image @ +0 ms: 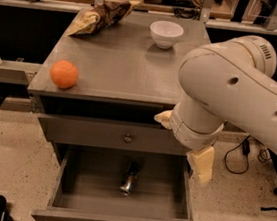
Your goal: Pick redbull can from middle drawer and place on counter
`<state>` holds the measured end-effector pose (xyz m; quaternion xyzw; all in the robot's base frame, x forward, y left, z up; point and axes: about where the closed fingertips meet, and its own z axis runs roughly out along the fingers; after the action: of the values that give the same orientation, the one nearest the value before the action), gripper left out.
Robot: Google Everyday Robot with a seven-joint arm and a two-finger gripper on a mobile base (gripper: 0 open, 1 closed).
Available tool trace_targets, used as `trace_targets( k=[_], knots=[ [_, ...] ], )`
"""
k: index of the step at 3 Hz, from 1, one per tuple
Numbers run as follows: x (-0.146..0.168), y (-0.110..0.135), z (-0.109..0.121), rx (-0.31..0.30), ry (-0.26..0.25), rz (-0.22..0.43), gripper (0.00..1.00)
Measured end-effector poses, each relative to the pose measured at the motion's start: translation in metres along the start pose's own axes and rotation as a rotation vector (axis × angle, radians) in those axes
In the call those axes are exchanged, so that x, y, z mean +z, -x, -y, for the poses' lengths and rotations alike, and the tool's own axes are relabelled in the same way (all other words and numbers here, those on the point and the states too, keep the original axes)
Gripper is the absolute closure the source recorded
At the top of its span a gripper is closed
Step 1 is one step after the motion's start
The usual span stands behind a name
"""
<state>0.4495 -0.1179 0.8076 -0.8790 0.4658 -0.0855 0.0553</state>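
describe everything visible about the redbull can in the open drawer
The slim, shiny silver metal redbull can with darker patches lies on its side, lengthwise front to back, near the middle of the open grey wooden middle drawer's floor, touching nothing else. The cream gripper hangs above the drawer's right side, apart from it.
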Motion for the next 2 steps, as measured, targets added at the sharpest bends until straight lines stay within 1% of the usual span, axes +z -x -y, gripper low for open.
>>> trace_targets(
  k=[1, 2],
  knots=[
    [0.002, 0.001, 0.001, -0.003, 0.001, 0.002, 0.0],
    [0.045, 0.004, 0.02, -0.169, 0.029, -0.033, 0.0]
  ],
)
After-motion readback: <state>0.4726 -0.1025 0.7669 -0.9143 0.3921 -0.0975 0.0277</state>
